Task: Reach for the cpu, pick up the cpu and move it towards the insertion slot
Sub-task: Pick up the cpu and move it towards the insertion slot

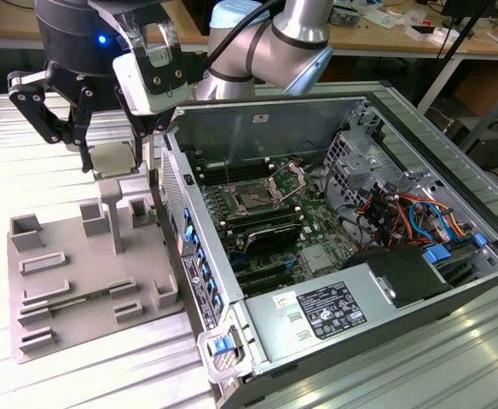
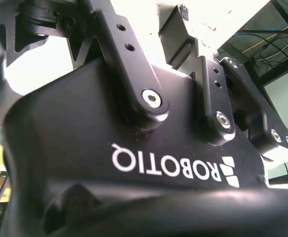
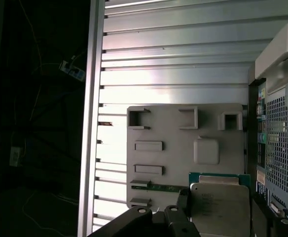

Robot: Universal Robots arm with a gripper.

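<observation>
The cpu (image 1: 111, 157), a thin cream-silver square, hangs above the far end of the grey fixture plate (image 1: 78, 264). My gripper (image 1: 113, 164) is shut on it, one black finger on each side. In the first wrist view the cpu (image 3: 218, 206) shows its silver top and green edge, with a finger (image 3: 183, 202) pressed against its side. Beyond it, the square recess (image 3: 206, 150) in the fixture is bare. The insertion slot (image 1: 253, 198) lies on the motherboard inside the open case, toward the exterior view's right, with its metal bracket (image 1: 288, 175) raised.
The computer case's side wall (image 1: 174, 183) stands between the gripper and the socket. A grey post (image 1: 115, 213) and raised blocks rise from the fixture under the gripper. Drive cage and cables (image 1: 394, 204) fill the case's right. The ribbed metal table (image 1: 78, 375) surrounds everything.
</observation>
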